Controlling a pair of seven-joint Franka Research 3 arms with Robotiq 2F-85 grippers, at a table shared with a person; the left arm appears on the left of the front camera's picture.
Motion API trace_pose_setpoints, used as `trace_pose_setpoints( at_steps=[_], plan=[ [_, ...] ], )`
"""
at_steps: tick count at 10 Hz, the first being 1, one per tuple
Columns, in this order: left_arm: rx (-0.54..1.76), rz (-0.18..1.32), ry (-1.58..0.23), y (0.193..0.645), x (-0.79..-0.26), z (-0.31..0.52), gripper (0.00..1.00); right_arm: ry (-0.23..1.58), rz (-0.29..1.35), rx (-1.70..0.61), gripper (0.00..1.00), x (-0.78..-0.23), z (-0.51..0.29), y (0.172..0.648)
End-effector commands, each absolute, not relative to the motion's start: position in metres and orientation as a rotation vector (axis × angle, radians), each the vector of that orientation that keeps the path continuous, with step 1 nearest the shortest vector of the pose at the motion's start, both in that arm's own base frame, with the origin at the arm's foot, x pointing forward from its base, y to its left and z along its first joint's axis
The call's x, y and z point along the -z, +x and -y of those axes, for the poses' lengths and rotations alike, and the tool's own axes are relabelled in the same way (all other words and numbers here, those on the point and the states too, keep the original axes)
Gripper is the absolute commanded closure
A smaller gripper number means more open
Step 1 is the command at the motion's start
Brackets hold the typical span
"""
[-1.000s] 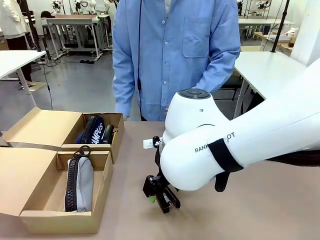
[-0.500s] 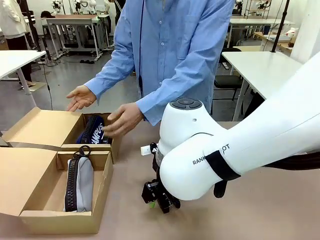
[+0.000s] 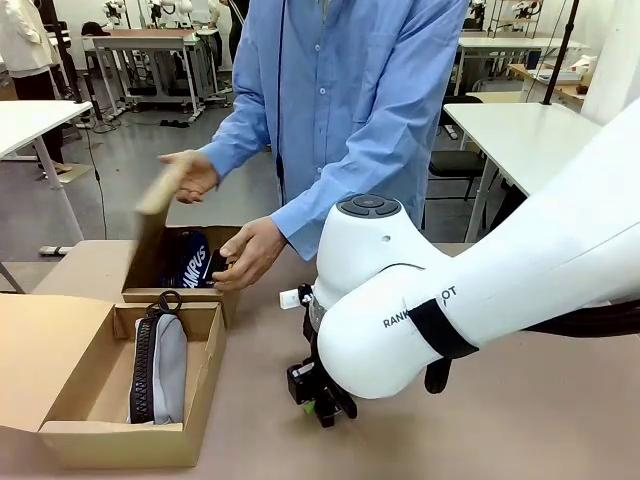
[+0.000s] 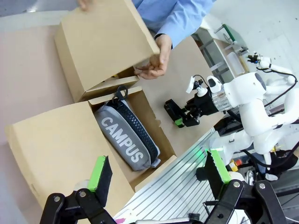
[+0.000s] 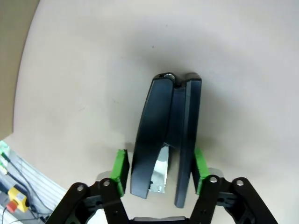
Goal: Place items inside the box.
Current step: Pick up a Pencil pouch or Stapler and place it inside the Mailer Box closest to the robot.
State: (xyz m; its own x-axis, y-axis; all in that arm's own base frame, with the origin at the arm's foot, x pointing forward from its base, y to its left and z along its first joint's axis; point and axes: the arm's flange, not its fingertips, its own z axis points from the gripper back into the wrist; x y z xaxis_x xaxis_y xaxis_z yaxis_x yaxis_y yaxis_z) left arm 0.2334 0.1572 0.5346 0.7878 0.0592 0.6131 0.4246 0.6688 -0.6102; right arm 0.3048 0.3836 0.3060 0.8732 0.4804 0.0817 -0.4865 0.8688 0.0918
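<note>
stapler about to be gripped, two cases boxed

near box [image 3: 120, 442] at your tabletop's [image 3: 250, 420] left edge holds the grey pencil case [image 3: 165, 365]. black stapler [image 5: 166, 135] lies on its side toward the near edge, right gripper [image 5: 160, 169] closing on it. left gripper [image 4: 159, 170] spread, empty.

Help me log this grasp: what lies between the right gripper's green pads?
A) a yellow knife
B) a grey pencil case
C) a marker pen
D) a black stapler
D: the right wrist view shows a black stapler lying on the table between the pads of the right gripper.
</note>
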Motion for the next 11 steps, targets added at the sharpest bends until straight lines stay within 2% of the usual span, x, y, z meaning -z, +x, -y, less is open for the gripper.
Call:
trace_pose_setpoints(
  at_steps=[1,2,3,4,5,6,7,9,11],
  plan=[
    [0.241,0.665,-0.836,0.232,-0.534,-0.155,0.00,0.050,0.077,-0.471,1.00,-0.302,-0.394,0.306],
    [0.241,0.665,-0.836,0.232,-0.534,-0.155,0.00,0.035,0.071,-0.467,1.00,-0.299,-0.394,0.306],
    [0.241,0.665,-0.836,0.232,-0.534,-0.155,0.00,0.034,0.067,-0.466,0.96,-0.298,-0.392,0.305],
    [0.241,0.665,-0.836,0.232,-0.534,-0.155,0.00,0.037,0.063,-0.461,1.00,-0.299,-0.389,0.304],
    [0.241,0.665,-0.836,0.232,-0.534,-0.155,0.00,0.078,0.025,-0.484,1.00,-0.304,-0.384,0.302],
    [0.241,0.665,-0.836,0.232,-0.534,-0.155,0.00,0.180,-0.065,-0.534,1.00,-0.319,-0.371,0.297],
    [0.241,0.665,-0.836,0.232,-0.534,-0.155,0.00,0.287,-0.082,-0.538,1.00,-0.343,-0.355,0.292],
    [0.241,0.665,-0.836,0.232,-0.534,-0.155,0.00,0.423,-0.012,-0.571,1.00,-0.381,-0.333,0.282],
    [0.241,0.665,-0.836,0.232,-0.534,-0.155,0.00,0.665,-0.034,-0.589,1.00,-0.402,-0.310,0.271]
  ],
)
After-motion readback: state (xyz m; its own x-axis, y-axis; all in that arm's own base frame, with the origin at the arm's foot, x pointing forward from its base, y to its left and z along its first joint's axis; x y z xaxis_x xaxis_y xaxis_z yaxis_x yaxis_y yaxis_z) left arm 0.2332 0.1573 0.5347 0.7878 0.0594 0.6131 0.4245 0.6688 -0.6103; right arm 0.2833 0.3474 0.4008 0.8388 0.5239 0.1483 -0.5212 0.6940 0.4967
